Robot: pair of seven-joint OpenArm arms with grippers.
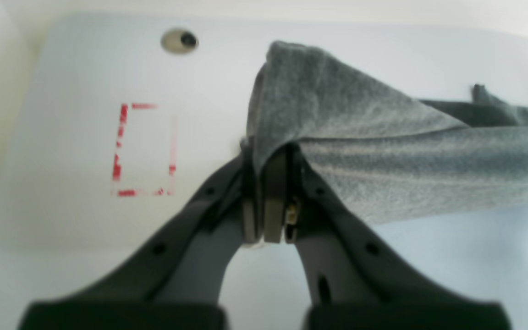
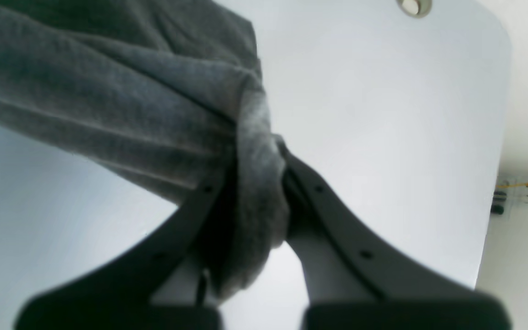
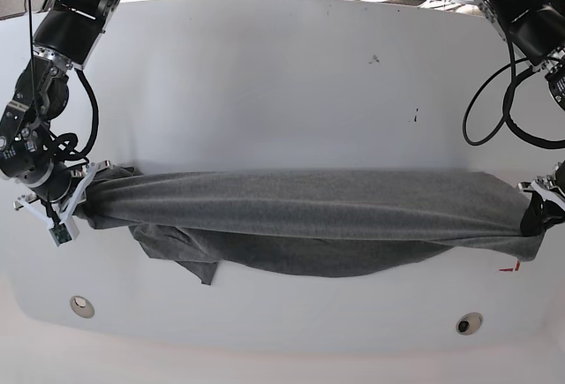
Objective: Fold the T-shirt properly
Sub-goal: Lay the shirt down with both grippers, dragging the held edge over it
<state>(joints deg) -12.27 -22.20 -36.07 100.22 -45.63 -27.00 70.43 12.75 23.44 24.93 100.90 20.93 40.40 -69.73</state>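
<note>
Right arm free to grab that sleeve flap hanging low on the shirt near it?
Probably not yet. The right gripper is shut on the T-shirt end, stretched taut with the left gripper. The drooping flap lies close and unblocked, but needs a release first.

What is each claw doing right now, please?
Left claw: closed on one end of the dark charcoal-grey soft cotton T-shirt.
Right claw: closed on the other end of it.

The T-shirt (image 3: pixel 309 216) stretches across the table (image 3: pixel 282 93) between both claws.
</note>
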